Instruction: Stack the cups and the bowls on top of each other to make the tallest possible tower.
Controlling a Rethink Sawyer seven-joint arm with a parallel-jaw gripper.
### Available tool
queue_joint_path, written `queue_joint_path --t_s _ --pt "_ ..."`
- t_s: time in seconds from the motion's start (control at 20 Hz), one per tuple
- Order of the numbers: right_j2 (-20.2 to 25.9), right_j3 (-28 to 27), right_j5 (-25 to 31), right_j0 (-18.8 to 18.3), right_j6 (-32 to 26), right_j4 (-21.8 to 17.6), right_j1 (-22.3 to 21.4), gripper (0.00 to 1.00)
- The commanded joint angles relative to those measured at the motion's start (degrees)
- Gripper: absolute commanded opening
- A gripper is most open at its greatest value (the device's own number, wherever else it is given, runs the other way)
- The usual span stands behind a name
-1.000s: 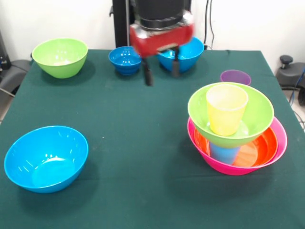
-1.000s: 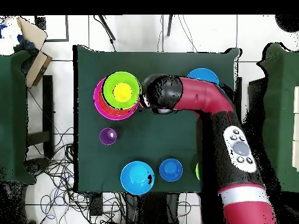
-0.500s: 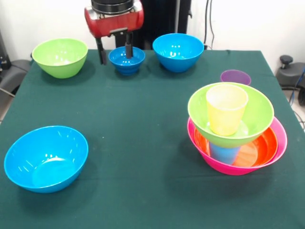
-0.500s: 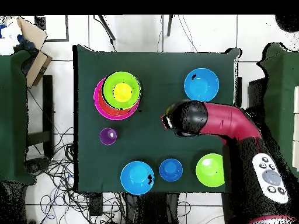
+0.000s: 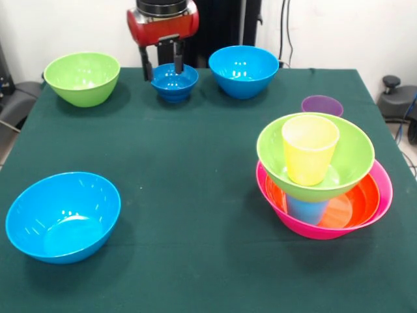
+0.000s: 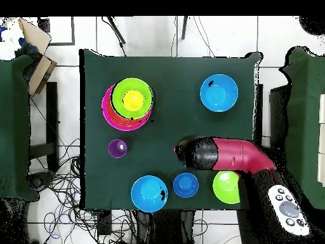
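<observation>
The red and black gripper (image 5: pixel 163 68) is hanging with its two dark fingers (image 5: pixel 148 72) spread apart, gripping nothing, both high above the open tablecloth in front of the small dark-blue footed plastic bowl (image 5: pixel 173 81). A glossy bright blue bowl (image 5: pixel 244 70) is standing just beside that bowl, and a lime green bowl (image 5: pixel 82 78) is resting on its other side. A translucent purple plastic cup (image 5: pixel 322 105) is standing near the tower (image 5: pixel 324 176), where a large pink bowl (image 5: pixel 381 195) is holding an orange bowl (image 5: pixel 355 203), a light blue cup (image 5: pixel 307 210), a second lime green bowl (image 5: pixel 352 160) and a yellow cup (image 5: pixel 309 149). Another bright blue bowl (image 5: pixel 63 216) is sitting well apart on the dark green tablecloth (image 5: pixel 195 195).
</observation>
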Motion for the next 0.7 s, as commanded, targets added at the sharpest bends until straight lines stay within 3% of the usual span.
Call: queue_joint_path --t_s 0.05,0.7 --pt "3.6 9.3 -6.7 0.8 -0.5 -6.4 0.1 1.0" --pt "5.9 11.3 -7.6 4.2 1.7 -4.8 0.2 1.0"
